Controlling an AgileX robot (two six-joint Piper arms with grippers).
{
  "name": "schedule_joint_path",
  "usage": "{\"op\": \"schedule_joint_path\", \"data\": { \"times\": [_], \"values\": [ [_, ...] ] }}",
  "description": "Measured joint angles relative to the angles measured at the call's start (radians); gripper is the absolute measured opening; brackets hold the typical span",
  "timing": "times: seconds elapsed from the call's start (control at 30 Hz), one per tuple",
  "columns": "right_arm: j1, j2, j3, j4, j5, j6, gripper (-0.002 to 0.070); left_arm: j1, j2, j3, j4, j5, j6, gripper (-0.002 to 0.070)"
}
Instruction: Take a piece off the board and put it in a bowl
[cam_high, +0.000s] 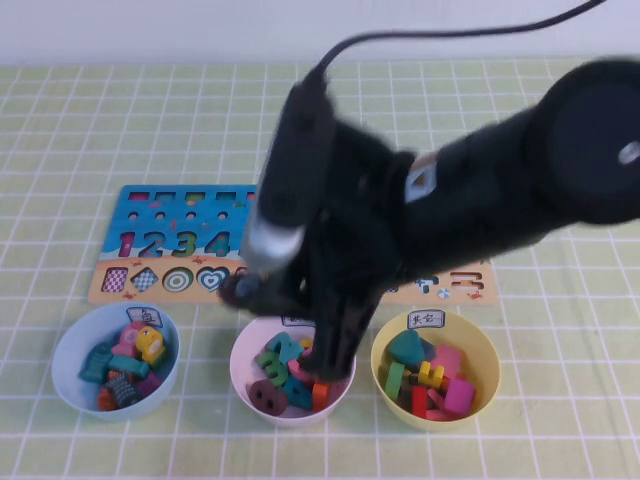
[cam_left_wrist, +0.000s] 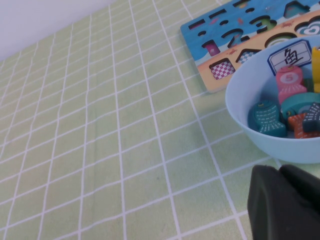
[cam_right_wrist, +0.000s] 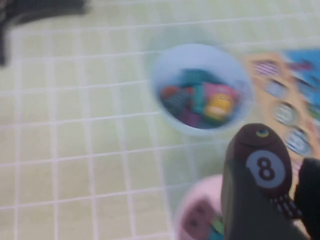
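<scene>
Right gripper (cam_high: 240, 290) is closed on the piece (cam_right_wrist: 260, 167), the dark brown one with the pale spot marked 8. In the right wrist view the piece sits pinched between the fingers (cam_right_wrist: 240, 210), its spot facing the camera. In the high view it hangs above the surface, off the board (cam_high: 150, 235), at the board's near edge and between the light blue bowl (cam_high: 70, 350) and the pink-white bowl (cam_high: 245, 350). It's not over either bowl's middle; closer to the pink-white one's left rim. Not in any bowl yet.

The right arm (cam_high: 480, 190) reaches across from the right side and covers the board's middle and right part. Only numbers 1–4 and a few shape cut-outs show on the left end.

Three bowls sit in a row in front of the board: light blue on the left, pink-white in the middle, yellow bowl (cam_high: 485, 350) on the right. All hold coloured pieces. Each has a small white label at the rim.

Left gripper (cam_left_wrist: 285, 205) shows only as a dark bulk at the corner of its own wrist view, low over the green checked surface (cam_left_wrist: 100, 125), just beside the light blue bowl. It's closed. It's not visible in the high view.
</scene>
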Motion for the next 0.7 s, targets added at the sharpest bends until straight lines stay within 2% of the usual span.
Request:
{"op": "schedule_joint_path", "data": {
  "times": [0.2, 0.4, 0.5, 0.7],
  "values": [
    [0.08, 0.124, 0.031, 0.2, -0.143, -0.274, 0.0192, 0.0, 0.0, 0.0, 0.0, 0.0, 0.0, -0.0005],
    [0.088, 0.286, -0.008, 0.464, -0.303, -0.55, 0.0192, 0.0, 0.0, 0.0, 0.0, 0.0, 0.0, -0.0005],
    [0.088, 0.371, -0.084, 0.516, -0.289, -0.621, 0.0192, 0.0, 0.0, 0.0, 0.0, 0.0, 0.0, -0.0005],
    [0.088, 0.529, -0.257, 0.54, -0.247, -0.645, 0.0192, 0.0, 0.0, 0.0, 0.0, 0.0, 0.0, -0.0005]
  ]
}}
